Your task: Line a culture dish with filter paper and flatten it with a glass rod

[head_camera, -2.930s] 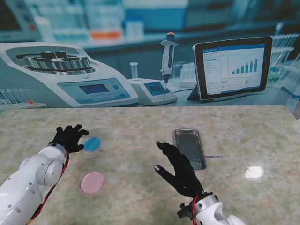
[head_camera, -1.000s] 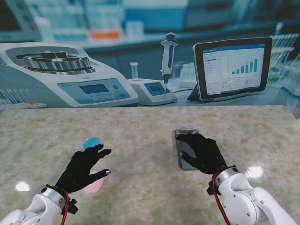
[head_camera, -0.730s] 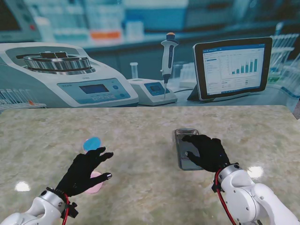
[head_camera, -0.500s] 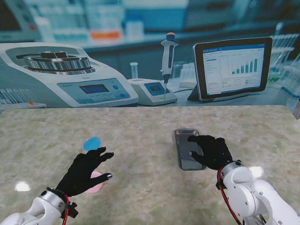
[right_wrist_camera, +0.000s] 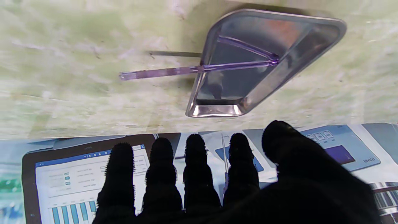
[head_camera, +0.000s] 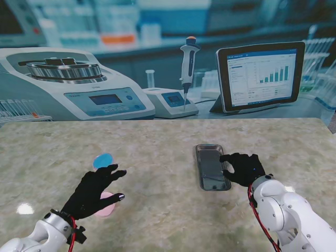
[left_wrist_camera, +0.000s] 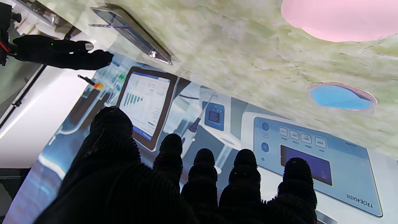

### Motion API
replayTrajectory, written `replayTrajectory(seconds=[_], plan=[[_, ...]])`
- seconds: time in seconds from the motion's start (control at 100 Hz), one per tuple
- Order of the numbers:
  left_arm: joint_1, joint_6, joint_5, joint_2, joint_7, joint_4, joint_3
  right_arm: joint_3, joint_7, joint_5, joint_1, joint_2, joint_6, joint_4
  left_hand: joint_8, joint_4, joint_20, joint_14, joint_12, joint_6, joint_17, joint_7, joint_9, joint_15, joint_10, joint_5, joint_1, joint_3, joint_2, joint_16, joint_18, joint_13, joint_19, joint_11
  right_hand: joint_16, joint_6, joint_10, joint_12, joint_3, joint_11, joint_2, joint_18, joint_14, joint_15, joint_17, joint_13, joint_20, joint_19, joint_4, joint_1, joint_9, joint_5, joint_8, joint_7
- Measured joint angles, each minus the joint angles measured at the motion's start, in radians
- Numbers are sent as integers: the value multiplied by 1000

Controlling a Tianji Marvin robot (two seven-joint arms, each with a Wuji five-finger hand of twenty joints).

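A flat pink disc (head_camera: 106, 206) (left_wrist_camera: 335, 18) lies near me on the left, partly under my left hand (head_camera: 94, 191) (left_wrist_camera: 186, 186), which hovers open with fingers spread. A blue round dish (head_camera: 103, 160) (left_wrist_camera: 342, 96) with a clear rim sits just beyond its fingertips. Right of centre is a metal tray (head_camera: 211, 167) (right_wrist_camera: 270, 90). A purple-tinted glass rod (right_wrist_camera: 174, 71) (left_wrist_camera: 108, 25) rests with one end in the tray and the other past its right rim. My right hand (head_camera: 242, 168) (right_wrist_camera: 233, 186) (left_wrist_camera: 62, 56) is open at that rim and hides the rod's outer part in the stand view.
The marble table ends at a backdrop picturing a centrifuge (head_camera: 73, 84), a pipette (head_camera: 187, 68) and a tablet (head_camera: 260, 76). Bare marble lies between the two hands and to the right of the tray.
My right hand has slid right, from over the tray to its right rim. My left hand, earlier by the blue dish, has drawn back over the pink disc and then held still.
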Motion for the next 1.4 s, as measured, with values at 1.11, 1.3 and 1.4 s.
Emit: replayTrajectory(seconds=[1.11,1.3,1.4], plan=[[14,-3,7,-1,7,-8,-12,-56,48,-126,99,23,-20,151,2,0,-4,0,0,0,0,2,0,0,0,8,1,-1,0,-1,0,0,0,2,54,98,32,49,222,114,-161,13,42,130,185,179,62,192,-52,-23,152,135,13,112],[14,-1,7,-1,6,-10,-11,-64,51,-133,108,24,-23,164,2,0,-10,0,0,0,0,2,0,0,0,8,1,-1,0,-1,0,0,0,2,76,98,32,67,234,126,-170,13,42,154,199,180,85,217,-52,-26,152,135,4,112],[15,-1,8,-1,9,-10,-11,-66,51,-134,109,24,-23,166,2,0,-10,0,0,0,0,2,0,0,0,8,1,-1,0,-1,0,0,0,2,90,96,32,82,234,145,-170,13,42,178,210,191,98,232,-54,-26,167,159,3,152]])
